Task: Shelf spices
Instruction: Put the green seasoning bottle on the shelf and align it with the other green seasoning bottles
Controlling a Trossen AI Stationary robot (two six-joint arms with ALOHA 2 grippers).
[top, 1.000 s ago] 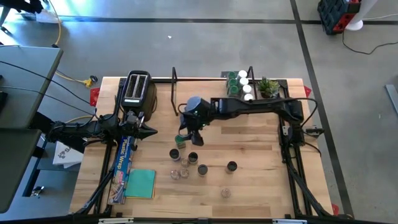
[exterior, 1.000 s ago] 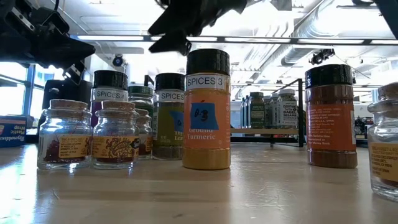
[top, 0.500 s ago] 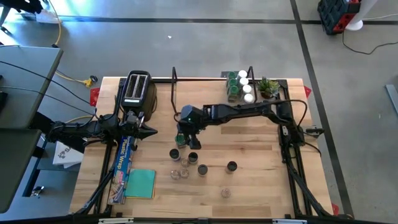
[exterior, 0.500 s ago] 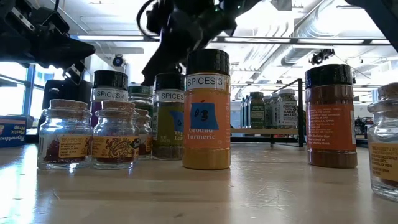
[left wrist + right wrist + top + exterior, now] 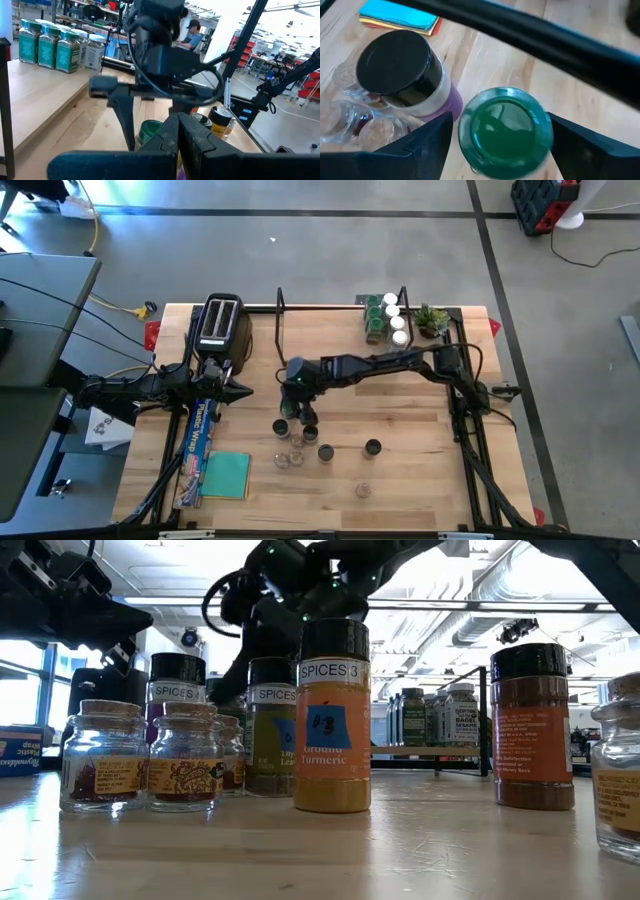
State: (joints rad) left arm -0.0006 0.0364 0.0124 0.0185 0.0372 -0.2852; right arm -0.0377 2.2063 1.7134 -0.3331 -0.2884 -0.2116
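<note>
My right gripper (image 5: 502,131) hangs over the green-lidded spice jar (image 5: 505,131) at the far edge of the loose cluster in the middle of the light wooden tabletop (image 5: 420,470), its jaws spread wide on either side of the lid and, as far as I can tell, not yet clamped on it. My left gripper (image 5: 240,389), jaws closed on nothing, waits at the left side beside the black-and-silver toaster (image 5: 218,322). Only part of the job looks done: a handful of green- and white-lidded jars (image 5: 385,316) stand at the right end of the low wooden shelf with black wire uprights (image 5: 279,320) along the far edge, next to a small green potted plant (image 5: 432,319). Left to shelve are the dark-lidded plastic jars, among them one of yellow ground turmeric (image 5: 332,716) and one of reddish-brown powder (image 5: 533,726), plus several clear glass jars (image 5: 98,754) holding small amounts of red spice.
</note>
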